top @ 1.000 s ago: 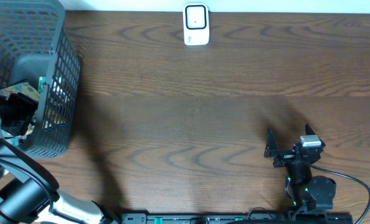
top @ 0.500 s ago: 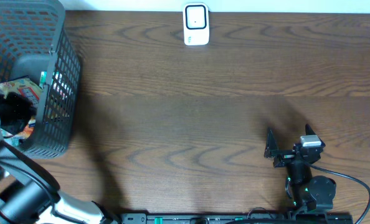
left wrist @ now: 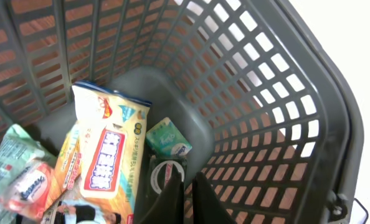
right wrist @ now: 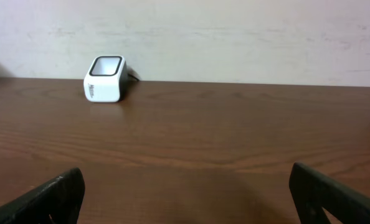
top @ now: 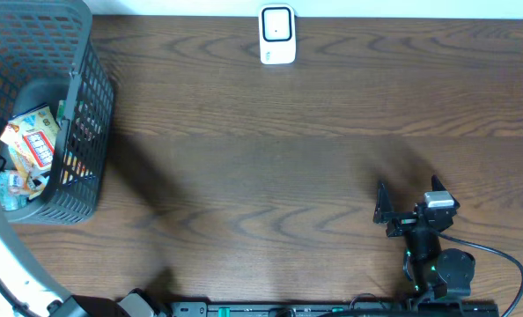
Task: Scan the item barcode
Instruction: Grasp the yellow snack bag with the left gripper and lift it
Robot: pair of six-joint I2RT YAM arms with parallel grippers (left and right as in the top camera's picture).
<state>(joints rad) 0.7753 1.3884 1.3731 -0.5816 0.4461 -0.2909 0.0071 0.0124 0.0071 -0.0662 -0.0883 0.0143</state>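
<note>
Nothing was scanned yet: the left end effector (left wrist: 186, 186) hung closed, seemingly empty, over the basket (left wrist: 284, 93) holding the orange packet (left wrist: 107, 168); the right end effector (right wrist: 185, 186) gaped, scanner (right wrist: 106, 79) far ahead.

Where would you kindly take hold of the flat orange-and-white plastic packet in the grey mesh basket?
I would pinch the orange-and-white plastic packet across its thin long edge nearest the small green pack, coming down through the grey mesh basket's open top: it lies topmost, and the walls block sideways approach.
</note>
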